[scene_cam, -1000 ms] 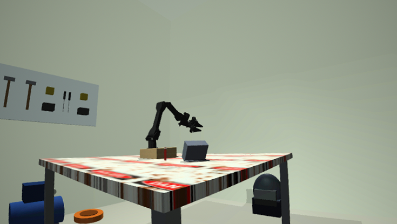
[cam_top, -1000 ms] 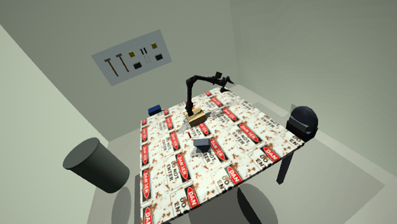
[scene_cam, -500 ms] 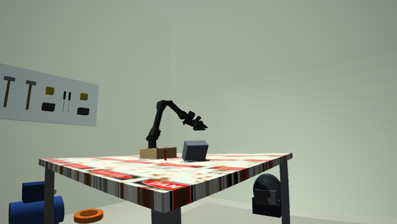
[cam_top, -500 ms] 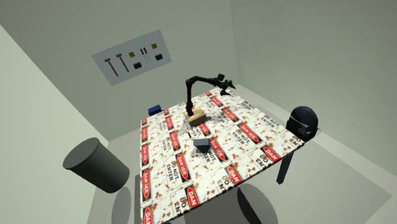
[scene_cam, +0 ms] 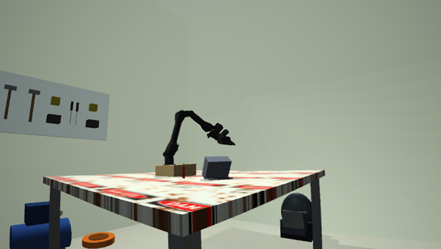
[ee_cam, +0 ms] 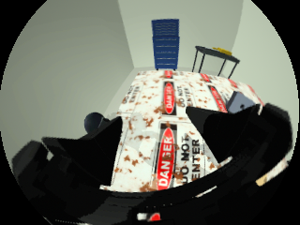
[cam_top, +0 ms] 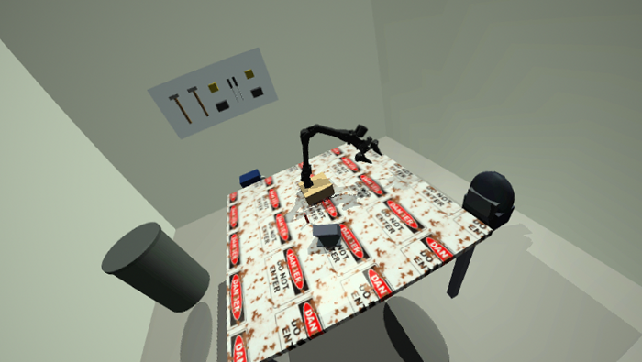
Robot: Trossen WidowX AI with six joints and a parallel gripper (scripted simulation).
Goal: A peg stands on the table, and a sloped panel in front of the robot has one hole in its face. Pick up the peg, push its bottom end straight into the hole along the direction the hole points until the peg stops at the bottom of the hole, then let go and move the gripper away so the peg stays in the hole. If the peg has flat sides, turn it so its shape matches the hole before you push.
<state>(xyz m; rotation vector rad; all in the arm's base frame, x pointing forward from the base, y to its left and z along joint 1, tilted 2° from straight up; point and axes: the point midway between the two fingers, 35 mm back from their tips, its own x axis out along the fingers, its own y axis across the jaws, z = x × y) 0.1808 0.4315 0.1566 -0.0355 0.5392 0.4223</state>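
A small dark red peg [cam_top: 306, 217] [scene_cam: 183, 170] stands upright on the table [cam_top: 276, 316] [scene_cam: 114, 191], just in front of the tan block [cam_top: 317, 189] [scene_cam: 170, 170] that carries the arm's base. A grey sloped panel [cam_top: 326, 231] [scene_cam: 216, 167] [ee_cam: 240, 103] stands a little farther out from the base; its hole shows as a small dark spot. My gripper [cam_top: 369, 157] [scene_cam: 230, 143] [ee_cam: 155, 113] is open and empty. It hangs in the air above the table, off to the side of the base, well away from the peg and higher than the panel.
A dark bin [cam_top: 154, 265] stands on the floor left of the table. A dark helmet-like object [cam_top: 490, 199] [scene_cam: 295, 216] sits by the right corner. A blue compressor [scene_cam: 36, 236] and an orange ring [scene_cam: 98, 239] lie on the floor. A tool board [cam_top: 212, 93] hangs on the wall.
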